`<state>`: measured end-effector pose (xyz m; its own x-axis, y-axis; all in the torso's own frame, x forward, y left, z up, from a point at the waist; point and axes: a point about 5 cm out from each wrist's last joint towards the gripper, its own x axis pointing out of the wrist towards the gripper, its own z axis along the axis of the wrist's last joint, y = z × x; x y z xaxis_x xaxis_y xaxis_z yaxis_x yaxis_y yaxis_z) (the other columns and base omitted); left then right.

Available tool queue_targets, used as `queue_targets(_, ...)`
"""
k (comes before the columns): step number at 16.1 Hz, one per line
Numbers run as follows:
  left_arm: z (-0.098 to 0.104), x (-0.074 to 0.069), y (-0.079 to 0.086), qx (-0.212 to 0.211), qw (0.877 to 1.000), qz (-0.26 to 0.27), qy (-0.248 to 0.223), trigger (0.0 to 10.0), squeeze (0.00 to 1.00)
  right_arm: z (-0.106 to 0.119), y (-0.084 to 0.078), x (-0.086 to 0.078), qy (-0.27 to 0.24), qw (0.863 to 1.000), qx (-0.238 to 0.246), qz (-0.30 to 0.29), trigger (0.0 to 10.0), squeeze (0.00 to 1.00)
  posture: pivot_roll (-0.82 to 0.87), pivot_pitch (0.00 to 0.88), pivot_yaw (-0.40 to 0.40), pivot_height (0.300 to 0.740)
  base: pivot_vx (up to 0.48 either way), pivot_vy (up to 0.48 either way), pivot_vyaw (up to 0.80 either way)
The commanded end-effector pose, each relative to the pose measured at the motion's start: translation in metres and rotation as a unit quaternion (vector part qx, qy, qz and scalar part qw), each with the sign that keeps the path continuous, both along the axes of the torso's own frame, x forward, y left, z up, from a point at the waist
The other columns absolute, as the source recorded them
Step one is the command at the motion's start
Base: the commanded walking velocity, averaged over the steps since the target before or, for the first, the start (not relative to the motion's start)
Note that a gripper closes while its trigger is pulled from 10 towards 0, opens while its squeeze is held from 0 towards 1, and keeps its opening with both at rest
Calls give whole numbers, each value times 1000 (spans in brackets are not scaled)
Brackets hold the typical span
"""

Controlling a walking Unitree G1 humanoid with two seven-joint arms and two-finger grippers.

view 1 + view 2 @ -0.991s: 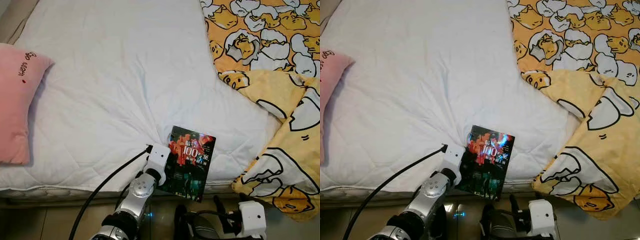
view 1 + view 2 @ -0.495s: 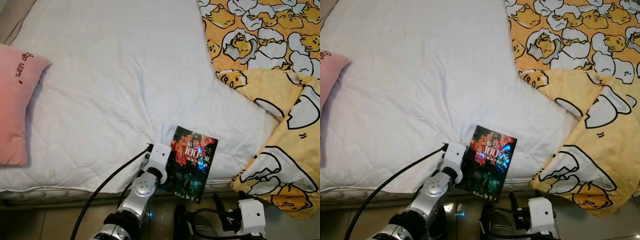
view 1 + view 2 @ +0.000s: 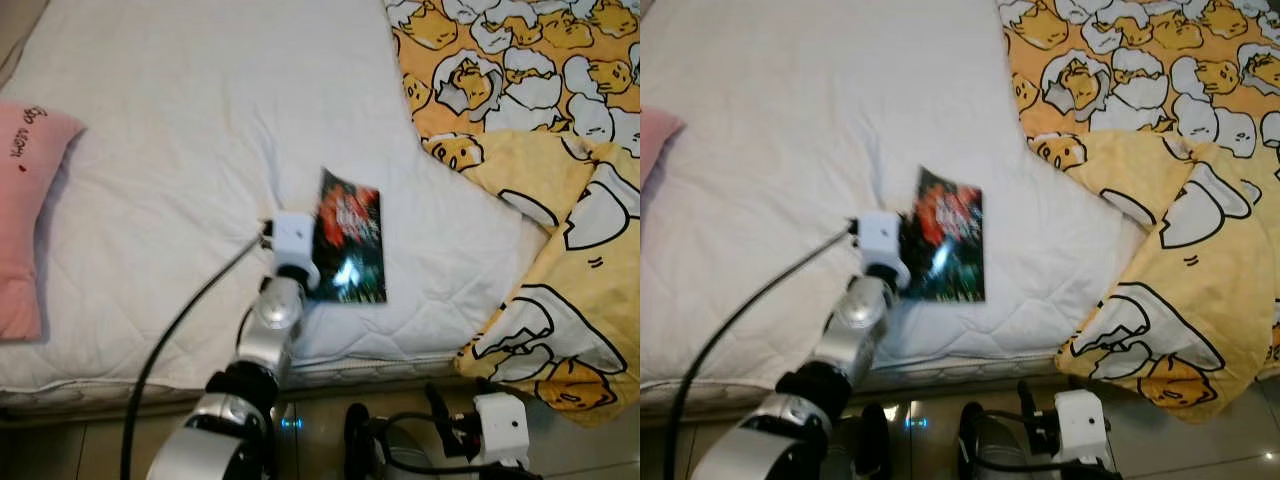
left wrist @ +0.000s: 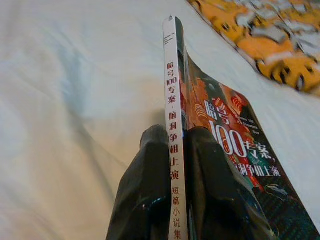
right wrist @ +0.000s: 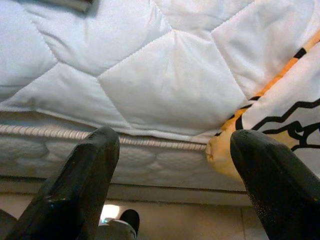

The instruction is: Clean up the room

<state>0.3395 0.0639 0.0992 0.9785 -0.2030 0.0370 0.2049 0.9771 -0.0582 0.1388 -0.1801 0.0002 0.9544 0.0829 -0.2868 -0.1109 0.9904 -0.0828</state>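
Left eye view puts the right gripper (image 5: 170, 165) nearest, low at the bottom right of the frame beside the bed's edge, above the tiled floor (image 3: 60, 450); its wrist view shows the two black fingers (image 5: 80, 185) spread wide apart with nothing between them, facing the mattress side (image 5: 150, 160). Above it, in the lower centre, the left gripper (image 4: 176, 165) reaches over the white quilted bed cover (image 3: 200, 120), its fingers clamped on the spine of a dark paperback book (image 3: 348, 250) with a white spine and white cover lettering. The book is blurred, over the cover's centre. A pink pillow (image 3: 25, 210) lies at the left edge, and a yellow cartoon-print duvet (image 3: 540, 130) fills the upper right.
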Motion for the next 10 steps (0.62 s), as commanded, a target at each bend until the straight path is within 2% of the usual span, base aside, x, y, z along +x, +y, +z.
queue_targets(1,9,3,-1,-10,1000,3,-14,0,0,-7,-4,-8,25,1000,-8,-3,10000,0,-90,264,-55,740,0,0,0)
queue_targets(4,30,9,6,-25,999,-3,-47,0,0,-6,-7,-2,19,1000,-11,-4,10000,0,-80,243,-52,740,0,0,0)
queue_targets(5,42,11,8,-34,997,-15,-66,0,0,-1,-7,10,4,1000,-6,-9,10000,0,-72,215,-46,740,0,0,0)
queue_targets(6,45,12,8,-35,997,-18,-69,0,0,0,-7,14,0,1000,-4,-11,10000,0,-70,208,-44,740,0,0,0)
queue_targets(8,67,19,13,-18,994,-32,-105,0,0,13,-8,45,-38,999,15,-30,10000,0,-60,133,-26,740,0,0,0)
queue_targets(10,88,27,14,26,989,-61,-131,0,0,37,-10,81,-94,993,40,-59,10000,0,-29,24,-6,740,0,0,0)
